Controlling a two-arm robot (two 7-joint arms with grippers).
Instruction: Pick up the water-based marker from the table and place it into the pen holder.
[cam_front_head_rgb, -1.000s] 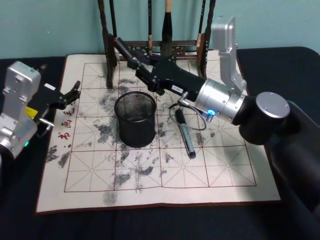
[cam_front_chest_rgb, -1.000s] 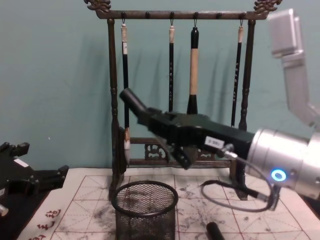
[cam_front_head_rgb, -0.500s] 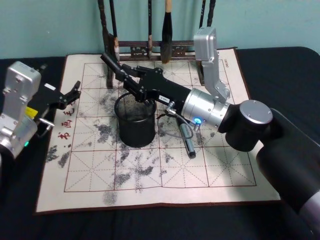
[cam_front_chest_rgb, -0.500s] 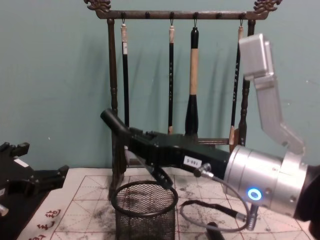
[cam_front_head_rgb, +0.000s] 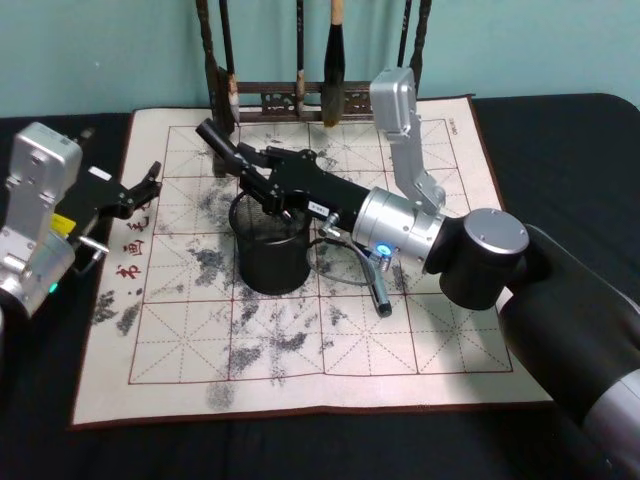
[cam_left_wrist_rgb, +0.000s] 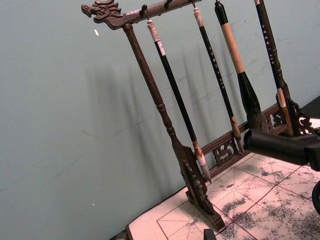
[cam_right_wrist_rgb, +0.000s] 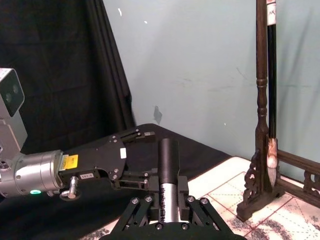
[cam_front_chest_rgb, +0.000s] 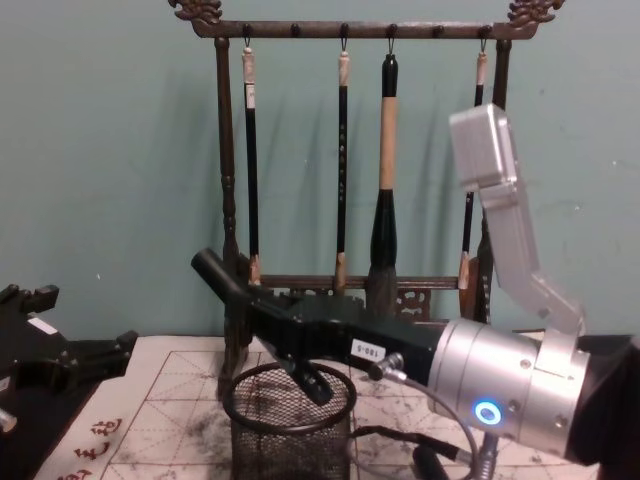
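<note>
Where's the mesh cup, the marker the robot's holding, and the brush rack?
pen holder (cam_front_head_rgb: 264, 266), head view, front mesh wall.
marker (cam_front_head_rgb: 218, 142), head view, its free end.
brush rack (cam_front_chest_rgb: 228, 150), chest view, left post.

The black table (cam_front_head_rgb: 560, 130) carried a white mat (cam_front_head_rgb: 420, 340) ruled in red squares and smudged with grey ink, with red characters near its left edge. On the mat a black mesh pen holder (cam_front_head_rgb: 265, 265) stood upright, left of centre. A dark pen (cam_front_head_rgb: 380, 295) lay near it on the right. A wooden brush rack (cam_front_head_rgb: 290, 100) stood along the mat's far edge.
</note>
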